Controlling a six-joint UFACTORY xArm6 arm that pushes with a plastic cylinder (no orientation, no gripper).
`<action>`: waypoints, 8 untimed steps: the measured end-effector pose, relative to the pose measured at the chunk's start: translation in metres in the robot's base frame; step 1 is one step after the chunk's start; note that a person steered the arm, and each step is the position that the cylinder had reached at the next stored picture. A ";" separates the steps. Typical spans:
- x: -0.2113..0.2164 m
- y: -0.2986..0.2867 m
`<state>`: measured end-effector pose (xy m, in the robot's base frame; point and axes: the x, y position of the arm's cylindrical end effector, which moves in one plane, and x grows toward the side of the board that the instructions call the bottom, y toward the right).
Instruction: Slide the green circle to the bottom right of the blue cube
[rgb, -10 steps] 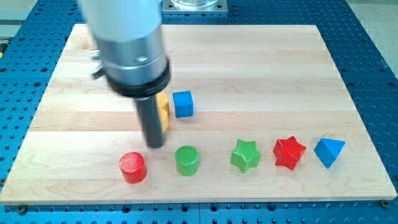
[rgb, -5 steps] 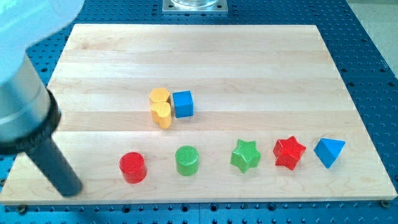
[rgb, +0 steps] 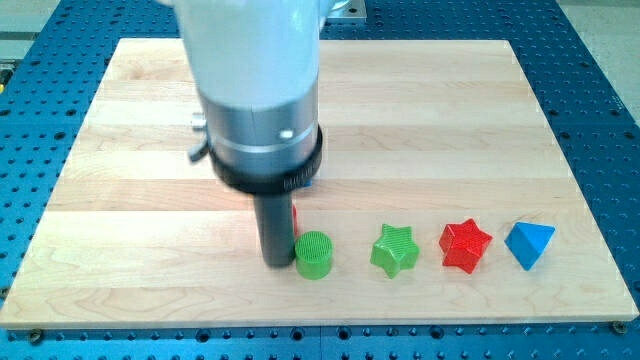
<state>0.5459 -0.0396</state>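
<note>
My tip (rgb: 277, 262) is swinging back in from the board's left edge and is now touching the green circle (rgb: 314, 254) on its left, having nudged it right. No fingers here, just the rod. Farther back, the arm is hiding the blue cube, so most of the push is remaining.
</note>
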 end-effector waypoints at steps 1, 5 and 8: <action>-0.024 0.007; 0.029 0.055; -0.002 -0.005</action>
<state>0.5440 -0.0448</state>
